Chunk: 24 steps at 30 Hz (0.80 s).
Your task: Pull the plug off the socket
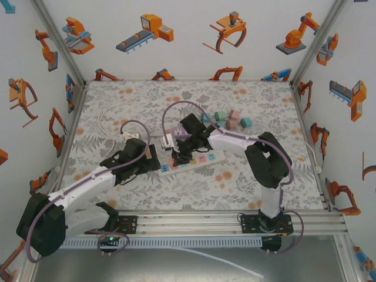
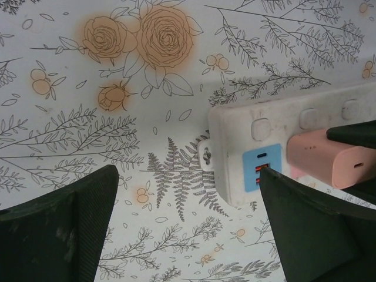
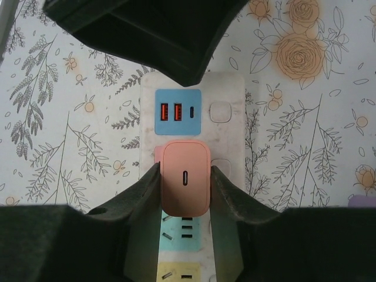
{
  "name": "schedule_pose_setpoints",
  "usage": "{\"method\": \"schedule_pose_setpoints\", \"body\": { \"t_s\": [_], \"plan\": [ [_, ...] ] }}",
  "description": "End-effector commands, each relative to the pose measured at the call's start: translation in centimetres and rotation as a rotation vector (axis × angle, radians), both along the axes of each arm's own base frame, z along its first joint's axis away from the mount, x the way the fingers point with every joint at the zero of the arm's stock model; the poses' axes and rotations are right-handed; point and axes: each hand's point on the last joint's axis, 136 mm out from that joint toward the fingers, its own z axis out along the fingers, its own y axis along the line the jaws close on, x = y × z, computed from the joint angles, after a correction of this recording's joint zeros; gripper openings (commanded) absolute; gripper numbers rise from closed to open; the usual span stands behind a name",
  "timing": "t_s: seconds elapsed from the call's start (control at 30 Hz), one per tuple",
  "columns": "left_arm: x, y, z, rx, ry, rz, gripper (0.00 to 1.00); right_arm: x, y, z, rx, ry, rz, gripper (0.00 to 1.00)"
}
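1. The power strip (image 1: pixel 197 160) lies flat near the middle of the flower-patterned desk (image 1: pixel 117 106), roughly crosswise between the two arms.
2. The pink plug (image 3: pixel 185 176) stands in the strip's white body (image 3: pixel 226 88), in the socket right beside the blue USB panel (image 3: pixel 176 111) at one end. A small slot port shows in the middle of its outer face.
3. The right tool (image 3: pixel 185 187) is clenched on the plug. Its two dark fingers (image 3: pixel 147 194) press against the plug's opposite long sides, with no gap to be seen on either side.
4. From the left wrist, the plug (image 2: pixel 320 155) sits with its base against the strip's face (image 2: pixel 258 135), so it looks seated. How deep the pins go cannot be told, since they are hidden.
5. The left tool (image 2: pixel 191 217) is released, with its fingers (image 2: pixel 70 223) spread wide and low over the desk. The USB end of the strip lies just by the finger on the right of that view (whether they touch is unclear).
6. In the overhead view, the left tool (image 1: pixel 151 160) is at the strip's left end, and the right tool (image 1: pixel 179 153) reaches in from the far right side.
7. A cluster of small coloured blocks (image 1: pixel 232 120) sits further back on the desk, well apart from the strip.
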Motion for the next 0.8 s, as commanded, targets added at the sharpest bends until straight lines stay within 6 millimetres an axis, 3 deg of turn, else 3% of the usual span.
{"method": "schedule_pose_setpoints", "body": {
  "t_s": [0.0,0.2,0.33,0.57,0.77],
  "plan": [
    [0.4,-0.5,-0.4,-0.041,-0.002,0.013,0.97,-0.4,0.4,1.0,0.025,0.002,0.035,0.30],
    [0.1,-1.7,-1.5,-0.063,0.040,-0.037,0.97,-0.4,0.6,1.3,0.038,0.001,0.040,0.27],
    [-0.4,-1.3,-3.0,-0.032,0.090,-0.031,1.00,-0.3,0.7,1.4,0.040,-0.003,0.037,0.27],
    [-1.3,-1.1,-4.6,-0.024,0.139,-0.042,0.95,-0.1,0.6,1.2,0.030,-0.012,0.027,0.27],
    [-1.9,-0.8,-5.3,0.029,0.186,-0.069,0.95,0.6,1.4,2.7,0.078,-0.017,-0.010,0.26]
  ]
}}
